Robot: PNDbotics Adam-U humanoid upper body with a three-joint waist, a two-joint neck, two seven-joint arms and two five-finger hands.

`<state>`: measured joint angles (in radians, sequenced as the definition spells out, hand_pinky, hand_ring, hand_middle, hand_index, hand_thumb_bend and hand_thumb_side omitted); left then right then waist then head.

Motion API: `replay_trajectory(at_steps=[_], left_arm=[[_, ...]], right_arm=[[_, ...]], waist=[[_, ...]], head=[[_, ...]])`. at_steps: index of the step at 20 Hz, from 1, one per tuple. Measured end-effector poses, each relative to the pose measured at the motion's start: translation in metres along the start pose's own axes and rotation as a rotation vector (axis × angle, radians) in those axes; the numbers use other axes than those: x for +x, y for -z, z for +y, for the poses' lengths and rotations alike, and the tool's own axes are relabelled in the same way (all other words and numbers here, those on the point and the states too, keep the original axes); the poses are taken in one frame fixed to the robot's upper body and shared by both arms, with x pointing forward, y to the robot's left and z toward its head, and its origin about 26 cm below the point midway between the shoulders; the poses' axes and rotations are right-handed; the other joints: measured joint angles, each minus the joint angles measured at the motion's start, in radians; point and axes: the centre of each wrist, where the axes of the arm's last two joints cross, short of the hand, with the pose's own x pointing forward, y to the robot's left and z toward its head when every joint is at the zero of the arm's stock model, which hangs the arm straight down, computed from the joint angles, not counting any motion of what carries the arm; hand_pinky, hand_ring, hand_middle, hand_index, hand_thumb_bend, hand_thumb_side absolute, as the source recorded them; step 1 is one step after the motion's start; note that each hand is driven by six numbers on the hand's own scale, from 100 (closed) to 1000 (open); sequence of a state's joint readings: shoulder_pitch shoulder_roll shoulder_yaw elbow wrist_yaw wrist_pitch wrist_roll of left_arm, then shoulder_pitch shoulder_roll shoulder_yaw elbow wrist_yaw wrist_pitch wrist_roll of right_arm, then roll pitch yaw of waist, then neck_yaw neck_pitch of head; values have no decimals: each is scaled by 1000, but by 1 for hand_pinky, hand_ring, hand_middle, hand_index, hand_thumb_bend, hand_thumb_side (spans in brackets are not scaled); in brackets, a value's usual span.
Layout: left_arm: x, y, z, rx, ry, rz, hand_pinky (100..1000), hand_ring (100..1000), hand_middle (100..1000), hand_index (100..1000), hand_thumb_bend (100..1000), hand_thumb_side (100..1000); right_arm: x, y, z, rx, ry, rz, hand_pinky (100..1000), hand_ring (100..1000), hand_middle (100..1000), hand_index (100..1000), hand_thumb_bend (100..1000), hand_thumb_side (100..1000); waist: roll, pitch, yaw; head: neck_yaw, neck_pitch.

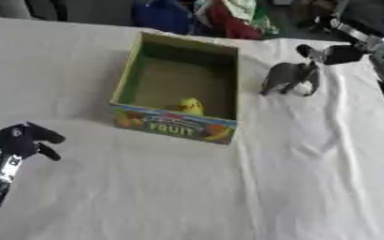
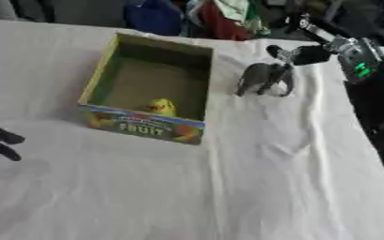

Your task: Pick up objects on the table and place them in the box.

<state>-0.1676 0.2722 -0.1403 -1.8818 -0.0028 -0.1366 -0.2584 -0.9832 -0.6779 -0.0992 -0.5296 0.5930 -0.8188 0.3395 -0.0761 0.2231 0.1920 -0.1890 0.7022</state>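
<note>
Table (image 1: 146,197) draped in a white cloth, rumpled into long creases down the right half and smoother on the left. It fills nearly the whole view and sits slightly askew.

Open cardboard box (image 1: 128,70) stands near the middle, toward the far side: green inner walls, a colourful front panel printed FRUIT. A small yellow object (image 1: 191,106) lies inside, against the near wall.

Grey toy elephant (image 1: 290,77) stands upright on the cloth just right of the box, apart from it.

Right hand (image 1: 330,54) reaches in from the upper right corner, black, silver and green parts on the arm behind it. Its fingers come down to the elephant's far upper end; whether they are closed around the toy, touching it or clear of it, cannot tell from here.

Left hand (image 1: 23,138) at the lower left edge, over the cloth and well apart from the box. Fingers bent loosely and spread, nothing in them.

Beyond the far table edge: a heap of fabric (image 1: 203,16), blue, red and pale green, and dark shapes I cannot make out.
</note>
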Motion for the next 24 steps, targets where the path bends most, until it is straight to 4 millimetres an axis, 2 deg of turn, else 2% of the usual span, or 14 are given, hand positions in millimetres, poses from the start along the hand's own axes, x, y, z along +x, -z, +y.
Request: replay_trajectory(at_steps=[10,24], left_arm=[[0,0,1,0,8,2,537,693,562,681,100,801],[0,0,1,-5,10,-1,536,694,563,681,100,802]], right_arm=[[-12,-16,19,78,4,63,827,891,811,883,313,768],[-16,-24,31,182,-32,104,835,896,813,870,343,803]], waist=[[-2,5,5],[3,11,8]], head=[[1,0],[0,0]])
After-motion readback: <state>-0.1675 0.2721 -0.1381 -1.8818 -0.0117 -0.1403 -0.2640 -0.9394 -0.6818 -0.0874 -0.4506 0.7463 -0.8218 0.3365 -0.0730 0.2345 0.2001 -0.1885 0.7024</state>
